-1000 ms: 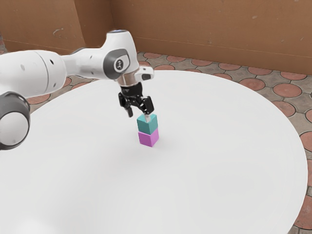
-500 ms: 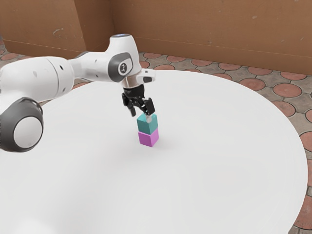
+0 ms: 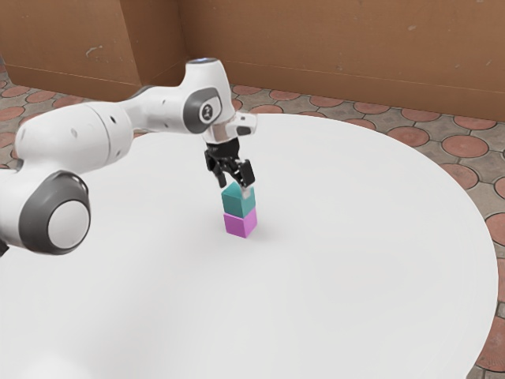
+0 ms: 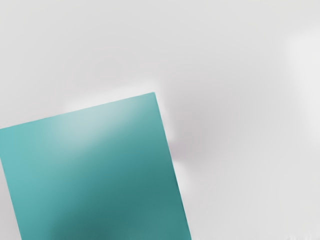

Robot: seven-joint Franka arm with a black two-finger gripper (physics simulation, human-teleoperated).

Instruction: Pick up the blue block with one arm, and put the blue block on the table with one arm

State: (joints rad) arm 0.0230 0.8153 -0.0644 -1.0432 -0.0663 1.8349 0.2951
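"Claw (image 3: 234,189) first, please: how does it stand?"

"My jaws are apart, just above the blue block (image 3: 238,202), at about twelve o'clock from it in the exterior view. One pale tip shows against the block's upper edge; whether it touches, I can't tell."

"And the arm (image 3: 79,138) behind it?"

"Mine reaches in from around nine o'clock, with the hand tipped slightly."

"What does your wrist see?"

"The blue block's flat, square top, close to my hand, dark in one part and shiny toward one edge. Past its edges lies pale tabletop."

"So where does the blue block rest?"

"On the purple block (image 3: 240,223), which sits at six o'clock under it. They make an upright stack of two, nearly lined up."

"And what carries the stack?"

"A round white table (image 3: 355,260). The purple block stands on it, a little toward seven o'clock from the exterior view's middle."

"Farther out?"

"Paving (image 3: 465,147) with round reddish stones, curving past the table from eleven o'clock to four. Beyond that, up at twelve, a brown wall (image 3: 331,47)."
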